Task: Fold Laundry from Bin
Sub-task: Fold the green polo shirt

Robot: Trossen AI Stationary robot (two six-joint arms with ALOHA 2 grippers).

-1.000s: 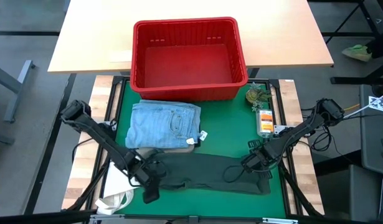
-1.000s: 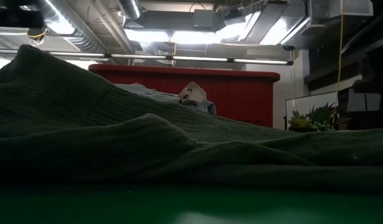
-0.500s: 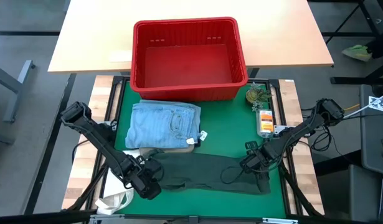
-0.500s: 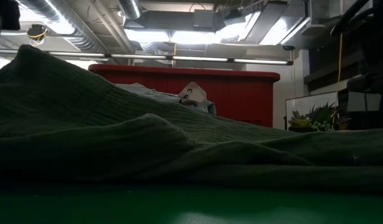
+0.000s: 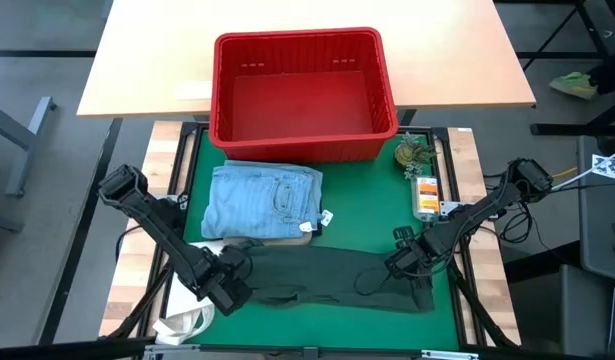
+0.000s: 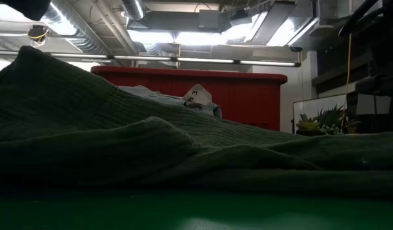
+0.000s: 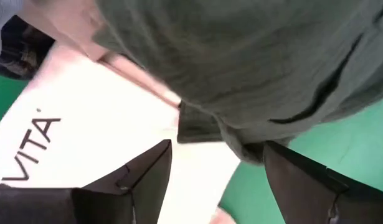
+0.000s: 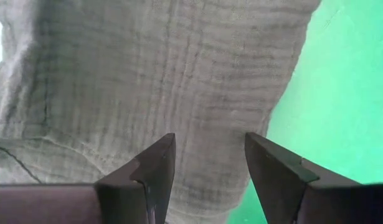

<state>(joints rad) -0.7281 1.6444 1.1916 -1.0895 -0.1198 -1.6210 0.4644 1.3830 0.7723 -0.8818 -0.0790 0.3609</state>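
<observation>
A dark green garment point(image 5: 317, 278) lies stretched along the near side of the green mat; it fills the low view point(image 6: 119, 140). Its left corner point(image 7: 203, 127) rests on a white "VITA" tote bag point(image 7: 66, 118). My left gripper point(image 5: 230, 290) points down over that corner, open point(image 7: 219, 165). My right gripper point(image 5: 415, 275) points down over the garment's right end, open, with the ribbed cloth point(image 8: 166, 68) between and beyond its fingers point(image 8: 210, 162). Folded light blue jeans point(image 5: 262, 200) lie behind the garment. The red bin point(image 5: 297, 40) stands at the far side. My left gripper hangs over the green garment's corner, and I cannot tell whether its fingers point(image 7: 147, 174) touch cloth or bag. My right gripper's fingers point(image 8: 154, 168) stand close over the garment's right end; whether they touch it I cannot tell.
A small potted plant point(image 5: 412, 155) and an orange package point(image 5: 425, 195) sit at the mat's right edge. A paper tag point(image 5: 327, 216) lies beside the jeans. The tote bag point(image 5: 187, 310) hangs over the mat's near left corner. Bare mat lies between jeans and package.
My left gripper has rolled about its wrist and tipped to point straight down, shifting a little toward the table's left edge and rising slightly over the garment's left end. The garment and jeans have kept still, but the right arm has shifted a little.
</observation>
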